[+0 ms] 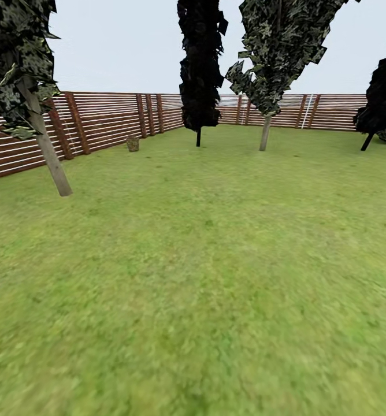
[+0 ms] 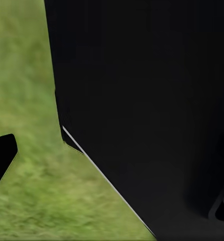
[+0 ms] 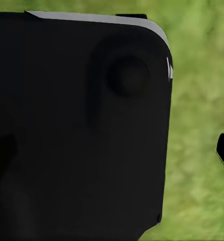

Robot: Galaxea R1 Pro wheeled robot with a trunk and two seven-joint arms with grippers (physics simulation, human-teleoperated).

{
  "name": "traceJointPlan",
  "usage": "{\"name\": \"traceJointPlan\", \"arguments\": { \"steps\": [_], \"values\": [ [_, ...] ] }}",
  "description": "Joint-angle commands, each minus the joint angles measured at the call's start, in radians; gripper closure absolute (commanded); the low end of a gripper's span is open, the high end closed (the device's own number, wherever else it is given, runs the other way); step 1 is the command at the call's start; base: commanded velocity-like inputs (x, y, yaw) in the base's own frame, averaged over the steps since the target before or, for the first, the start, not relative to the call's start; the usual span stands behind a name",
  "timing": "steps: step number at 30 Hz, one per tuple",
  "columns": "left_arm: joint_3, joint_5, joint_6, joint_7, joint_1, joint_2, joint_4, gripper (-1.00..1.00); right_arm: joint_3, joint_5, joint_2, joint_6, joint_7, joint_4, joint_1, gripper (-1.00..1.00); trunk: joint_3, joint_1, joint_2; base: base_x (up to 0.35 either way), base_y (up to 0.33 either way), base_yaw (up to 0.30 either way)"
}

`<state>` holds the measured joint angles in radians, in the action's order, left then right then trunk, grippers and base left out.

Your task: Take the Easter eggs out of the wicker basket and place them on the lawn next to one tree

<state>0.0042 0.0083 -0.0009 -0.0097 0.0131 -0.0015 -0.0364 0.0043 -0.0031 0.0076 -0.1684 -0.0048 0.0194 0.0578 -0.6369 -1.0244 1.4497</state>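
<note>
1. Grass comes first: the lawn spreads from the camera's foot to the fence, mottled green and flat, with nothing lying on the near stretch.
2. At far left stands a tree with a pale trunk that leans, its foot set in the lawn just before the fence.
3. Right of it, far off by the fence near the back left corner of the lawn, sits the basket, small and tan. Eggs cannot be made out at this range, so whether all three lie inside is unknown.
4. Mid-picture rises a tall dark cypress; right of that is a second pale-trunk tree, and at the right edge a dark bush-like mass.
5. In both wrist views black robot body blocks most of the picture, with grass beside it. Dark tips show at the edges, but I cannot tell how wide either hand stands or whether it holds anything.
6. Judgement: the robot looks to be in transit, with the basket well apart from it.
7. Risks: stopping too far from the basket to reach it, or nudging it over with the base.
</note>
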Motion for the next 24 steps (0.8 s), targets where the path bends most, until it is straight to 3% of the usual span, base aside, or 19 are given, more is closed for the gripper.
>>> {"name": "traceJointPlan", "arguments": {
  "steps": [1, 24],
  "values": [
    [0.000, 0.001, 0.000, -0.001, 0.001, 0.000, -0.002, -1.00, 0.000, 0.002, 0.001, -0.003, 0.000, -0.001, 0.001, -1.00, -0.001, -0.001, 0.000, 0.341, 0.000, 0.000],
    [0.000, 0.001, -0.001, -0.001, 0.001, 0.003, -0.002, -1.00, 0.001, 0.005, 0.001, -0.002, 0.006, -0.002, 0.001, -1.00, -0.001, -0.001, 0.000, 0.341, 0.000, 0.000]
  ]
}}
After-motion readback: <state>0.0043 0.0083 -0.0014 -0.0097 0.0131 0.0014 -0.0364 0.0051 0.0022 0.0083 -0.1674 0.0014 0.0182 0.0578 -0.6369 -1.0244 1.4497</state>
